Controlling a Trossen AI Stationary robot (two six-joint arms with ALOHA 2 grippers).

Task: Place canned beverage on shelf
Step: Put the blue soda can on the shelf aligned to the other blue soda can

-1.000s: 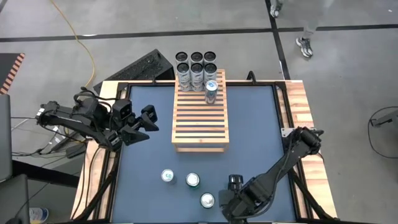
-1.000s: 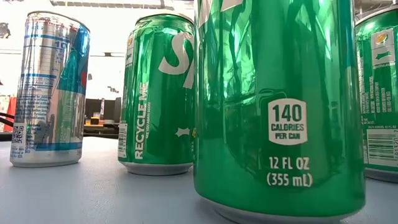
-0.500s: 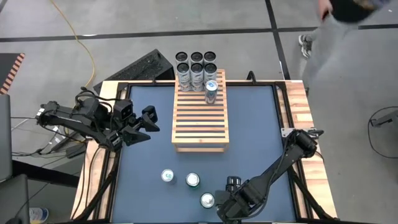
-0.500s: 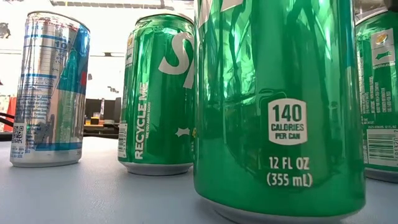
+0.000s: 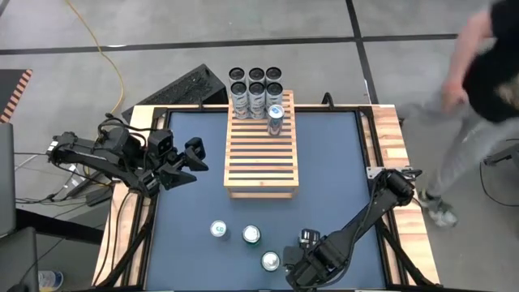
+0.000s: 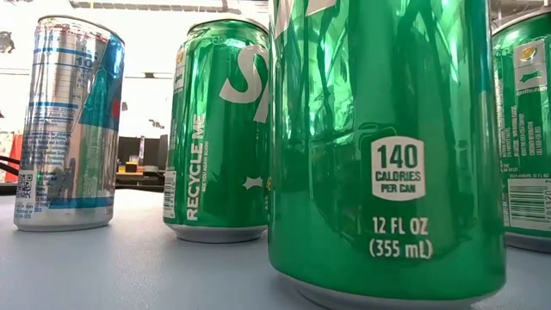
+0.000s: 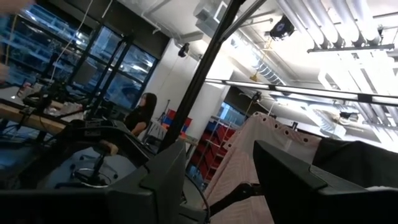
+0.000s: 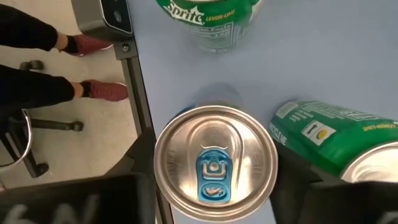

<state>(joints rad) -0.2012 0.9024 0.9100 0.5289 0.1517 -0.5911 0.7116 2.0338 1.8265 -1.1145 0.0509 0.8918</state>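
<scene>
Near the table's front edge stands a silver can (image 5: 270,261) with a blue tab (image 8: 216,163). My right gripper (image 5: 281,264) (image 8: 216,202) is over it, closing on it. Two green cans (image 5: 251,234) (image 5: 218,229) stand upright on the table to its left. The slatted wooden shelf (image 5: 261,158) lies mid-table and carries one silver-blue can (image 5: 276,119) upright near its far end. My left gripper (image 5: 197,154) (image 7: 217,186) waits open, raised at the table's left edge, holding nothing. My right gripper has the silver can between its two fingers (image 8: 93,199), one on each opposite side of the can just below the rim (image 8: 159,180). The fingers come steeply from above, pointing down. The can stands upright with its bottom on the table.
Several dark-topped cans (image 5: 256,88) stand bunched at the shelf's far end. The green can (image 8: 336,140) stands close beside the silver one. The table's near rim (image 8: 140,93) is close by. A person walks on the floor at the far right (image 5: 478,73). Cans (image 6: 387,146) fill the low view.
My right gripper has rolled slightly over the silver can, which stands where it stood. The other cans have not moved. A person has walked into view beyond the table's right side.
</scene>
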